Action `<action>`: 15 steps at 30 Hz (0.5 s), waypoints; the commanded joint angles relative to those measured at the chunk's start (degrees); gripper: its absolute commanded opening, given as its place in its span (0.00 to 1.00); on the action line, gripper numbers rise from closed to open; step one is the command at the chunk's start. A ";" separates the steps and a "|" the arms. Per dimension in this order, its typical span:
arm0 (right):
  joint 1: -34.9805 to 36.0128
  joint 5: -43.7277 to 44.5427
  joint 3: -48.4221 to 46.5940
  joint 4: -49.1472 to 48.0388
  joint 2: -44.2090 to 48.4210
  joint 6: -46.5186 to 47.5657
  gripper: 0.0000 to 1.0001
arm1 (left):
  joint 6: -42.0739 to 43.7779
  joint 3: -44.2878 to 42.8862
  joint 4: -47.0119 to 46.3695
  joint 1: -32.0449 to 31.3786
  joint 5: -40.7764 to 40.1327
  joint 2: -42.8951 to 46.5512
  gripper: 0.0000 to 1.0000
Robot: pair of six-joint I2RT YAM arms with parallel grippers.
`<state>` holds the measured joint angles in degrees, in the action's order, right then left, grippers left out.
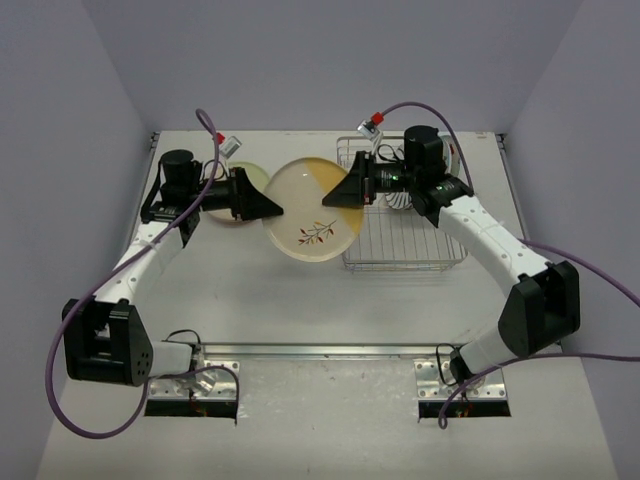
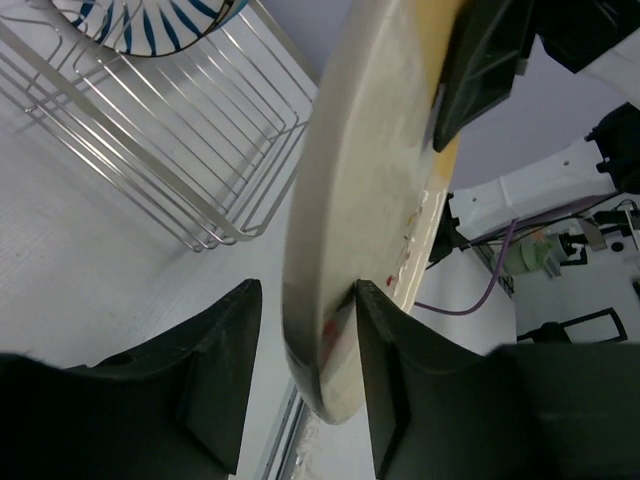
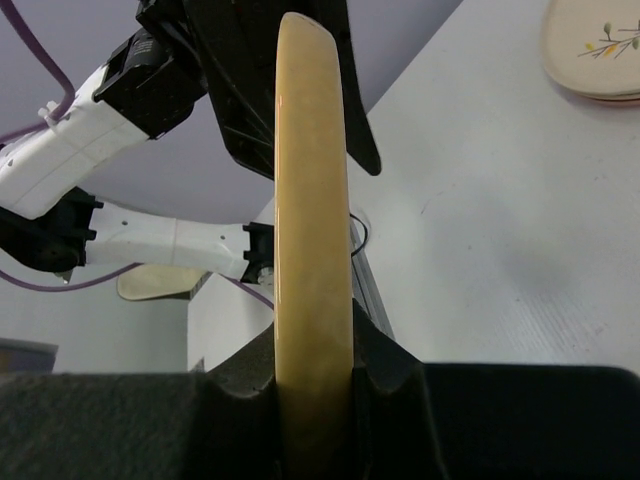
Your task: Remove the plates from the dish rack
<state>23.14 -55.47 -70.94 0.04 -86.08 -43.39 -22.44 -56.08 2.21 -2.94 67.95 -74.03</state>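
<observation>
I hold the plate (image 1: 312, 215) in the air at the middle of the frame. It is between the rack (image 1: 420, 250) on the right and the other plate (image 1: 250, 178), which lies on the surface (image 1: 300, 310) at the left. This looks to me like a handover.

My right hand (image 1: 333, 197) is clenched on the rim, and in its wrist view the edge sits deep between the fingers. My left hand (image 1: 272, 208) is around the opposite rim but not yet closed. One finger (image 2: 385, 380) touches the plate, and the other finger (image 2: 215, 380) stands a little apart from it.

To do this step well, I think the left hand must close fully and hold firm before the right one lets go. The plate looks smooth and glazed, so it may slip.

Both arms reach inward from the two sides, and the hands point at each other. The plate's face turns up toward the top camera. A blue-striped plate (image 2: 150, 20) seems to be in the rack.
</observation>
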 commanded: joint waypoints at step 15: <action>-0.97 8.23 -5.62 6.35 -2.25 4.44 0.92 | -15.79 4.15 -18.55 12.46 6.23 -0.31 0.00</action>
<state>23.00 -53.63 -73.46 2.85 -89.10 -42.10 -33.70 -50.79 -8.99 3.97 73.49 -74.36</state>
